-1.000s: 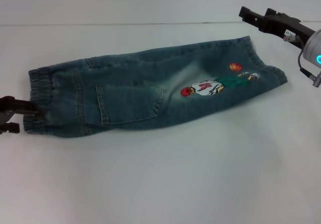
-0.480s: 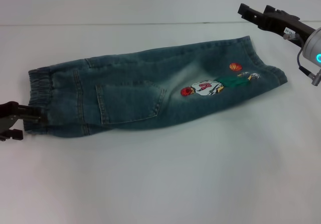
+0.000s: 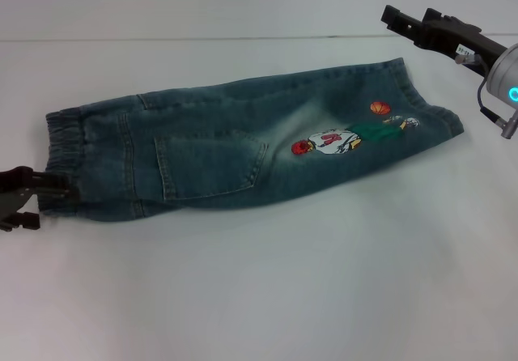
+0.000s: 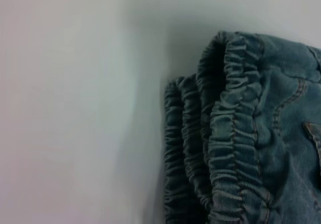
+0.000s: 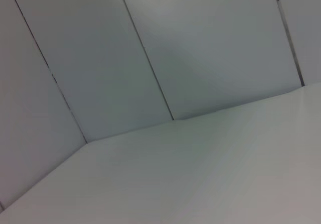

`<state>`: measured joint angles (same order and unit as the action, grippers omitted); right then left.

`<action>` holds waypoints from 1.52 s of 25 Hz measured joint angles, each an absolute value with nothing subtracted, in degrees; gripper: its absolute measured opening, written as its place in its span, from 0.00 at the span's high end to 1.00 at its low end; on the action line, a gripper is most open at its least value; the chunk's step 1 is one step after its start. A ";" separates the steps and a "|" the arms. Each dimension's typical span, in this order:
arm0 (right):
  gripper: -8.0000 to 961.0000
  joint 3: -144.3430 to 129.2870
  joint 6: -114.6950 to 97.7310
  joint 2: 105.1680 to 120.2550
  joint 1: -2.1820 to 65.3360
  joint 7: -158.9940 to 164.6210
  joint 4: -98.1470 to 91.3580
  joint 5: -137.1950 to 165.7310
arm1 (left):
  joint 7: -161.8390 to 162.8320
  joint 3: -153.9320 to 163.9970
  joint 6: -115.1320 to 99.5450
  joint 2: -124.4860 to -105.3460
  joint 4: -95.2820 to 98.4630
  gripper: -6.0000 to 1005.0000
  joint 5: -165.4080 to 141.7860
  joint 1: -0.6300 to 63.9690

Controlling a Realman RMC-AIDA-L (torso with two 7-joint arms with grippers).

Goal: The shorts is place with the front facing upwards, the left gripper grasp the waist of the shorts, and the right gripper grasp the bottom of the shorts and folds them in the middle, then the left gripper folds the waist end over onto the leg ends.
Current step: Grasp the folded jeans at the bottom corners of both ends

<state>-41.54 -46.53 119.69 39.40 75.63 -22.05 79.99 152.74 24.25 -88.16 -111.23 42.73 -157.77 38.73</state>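
At the desk's left edge, low and level with the cloth: the left gripper [image 3: 50,196], jaws parted, upper finger lying on the lower corner of the waist of the shorts [image 3: 63,163], lower finger on bare desk [image 3: 267,288] just below the band. Not clamped on anything visible — band beside and partly under the upper finger rather than pinched between the two. Seen close in the left wrist view: the ruched elastic band [image 4: 220,133] stacked in several layers, edge-on, white surface beside it.

Stretching rightward from there, the shorts [image 3: 243,138], folded lengthwise into one long strip, pocket face up, running slightly uphill toward the far right. Patch pocket [image 3: 210,165] near the middle; cartoon basketball-player print [image 3: 344,138] closer to the leg ends [image 3: 433,106], which lie flat and untouched.

Up at the far right corner, well apart from the cuffs and raised off the cloth: the right gripper [image 3: 401,19], grasping nothing; its jaws are parted. Grey wrist with cyan light [image 3: 513,94] at the frame edge. Right wrist view showing only bare desk and wall panels.
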 joint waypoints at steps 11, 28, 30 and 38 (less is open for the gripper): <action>0.03 -41.54 -47.38 119.80 39.30 75.57 -21.97 78.77 | 152.66 24.94 -86.25 -111.40 41.40 0.12 -157.74 38.63; 0.03 -39.99 -47.78 119.80 39.01 74.88 -22.02 77.82 | 152.21 25.53 -82.31 -111.32 38.37 0.12 -157.08 40.24; 0.03 -40.01 -47.79 119.79 38.95 74.88 -21.87 77.77 | 152.19 25.52 -81.94 -111.34 38.32 0.12 -157.06 40.38; 0.03 -40.49 -47.82 119.79 38.93 74.88 -21.48 77.77 | 152.15 25.37 -81.93 -110.84 38.51 0.12 -156.96 40.50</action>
<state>-40.49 -47.82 119.79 38.93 74.88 -21.48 77.77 152.15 25.37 -81.93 -110.84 38.51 -156.96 40.50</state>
